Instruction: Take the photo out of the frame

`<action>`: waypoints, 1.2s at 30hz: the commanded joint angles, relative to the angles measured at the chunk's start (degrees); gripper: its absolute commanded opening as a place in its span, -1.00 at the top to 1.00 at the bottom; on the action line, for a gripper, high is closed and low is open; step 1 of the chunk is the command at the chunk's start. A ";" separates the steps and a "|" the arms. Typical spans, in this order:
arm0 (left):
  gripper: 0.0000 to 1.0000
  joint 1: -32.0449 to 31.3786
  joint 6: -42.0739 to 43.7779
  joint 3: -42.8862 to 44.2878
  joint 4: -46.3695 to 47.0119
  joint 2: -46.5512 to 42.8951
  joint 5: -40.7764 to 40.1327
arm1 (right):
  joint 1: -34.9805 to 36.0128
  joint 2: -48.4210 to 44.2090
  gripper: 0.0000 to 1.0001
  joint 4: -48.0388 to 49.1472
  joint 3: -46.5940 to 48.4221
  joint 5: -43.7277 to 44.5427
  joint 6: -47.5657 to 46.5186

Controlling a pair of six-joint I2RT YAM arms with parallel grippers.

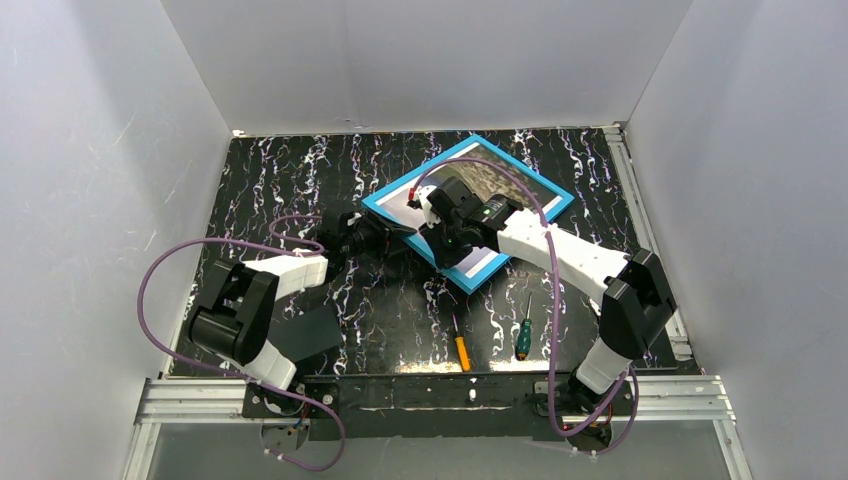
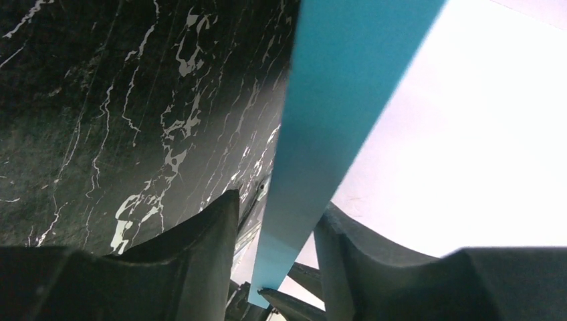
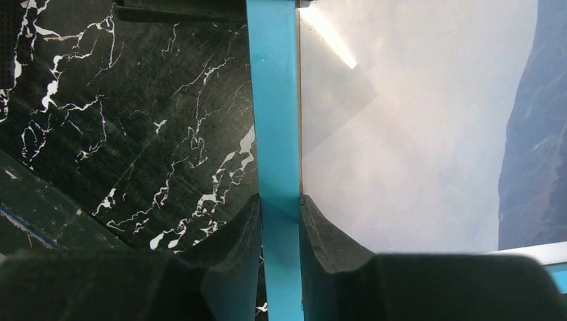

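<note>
The blue frame (image 1: 420,168) lies at an angle on the black marbled table, the photo (image 1: 505,182) still inside it. My left gripper (image 1: 385,230) is at the frame's front-left edge. Its jaws straddle the blue rail (image 2: 321,134): the right finger (image 2: 361,261) is against it, the left finger (image 2: 200,254) a little off. My right gripper (image 1: 435,245) reaches over the picture and holds the same edge. In the right wrist view both its fingers press on the rail (image 3: 274,100). The photo's pale sky (image 3: 414,134) is to the right.
Two screwdrivers lie near the front edge, one with an orange handle (image 1: 461,350) and one with a green handle (image 1: 523,340). A dark flat sheet (image 1: 310,335) rests by the left arm's base. White walls close in the table on three sides.
</note>
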 commanded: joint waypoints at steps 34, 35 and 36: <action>1.00 12.69 14.06 24.63 -84.63 -20.24 5.37 | 22.65 -45.13 -0.40 13.78 -32.05 25.11 -14.23; 1.00 12.77 14.21 25.88 -86.10 -20.26 5.03 | 23.84 -44.46 -0.40 14.74 -32.04 27.23 -14.46; 1.00 12.77 14.17 26.79 -86.86 -20.31 5.06 | 25.61 -43.66 -0.41 15.36 -31.94 28.93 -14.70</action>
